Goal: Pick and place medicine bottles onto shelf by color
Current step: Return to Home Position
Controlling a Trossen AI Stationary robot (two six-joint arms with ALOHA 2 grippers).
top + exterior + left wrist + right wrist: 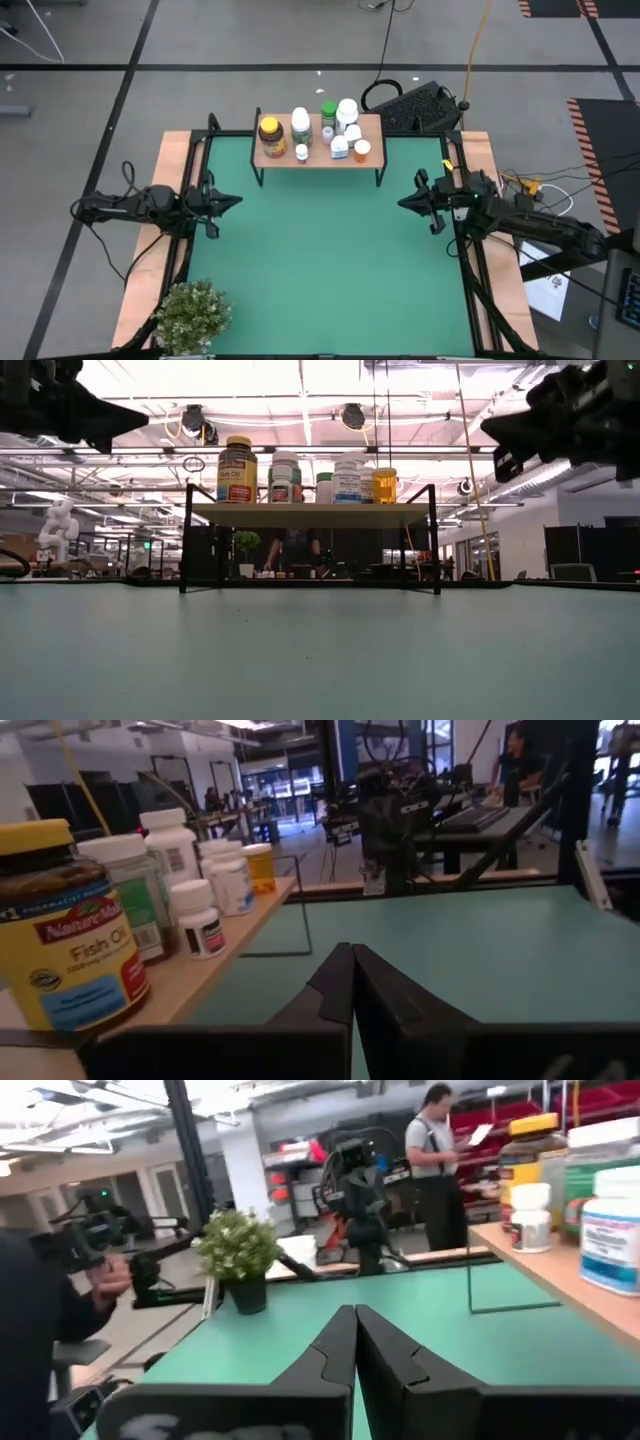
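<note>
Bottles (347,110), small plastic, mostly white, stood on light-wood black-legged shelf (318,156), far side.
L gripper (232,201) left, R gripper (405,203) right; both pinched tight, empty.

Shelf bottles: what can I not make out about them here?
High view: labels of the medicine bottles on the shelf, too small.
Low view: bottles overlap, rear ones partly hidden.
Left wrist view: amber bottle, cut off by the edge.
Right wrist view: blue-white bottle, cut off by the edge.

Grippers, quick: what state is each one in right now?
Left gripper: shut, empty, at left edge of the mat.
Right gripper: shut, empty, at its right edge.
</note>
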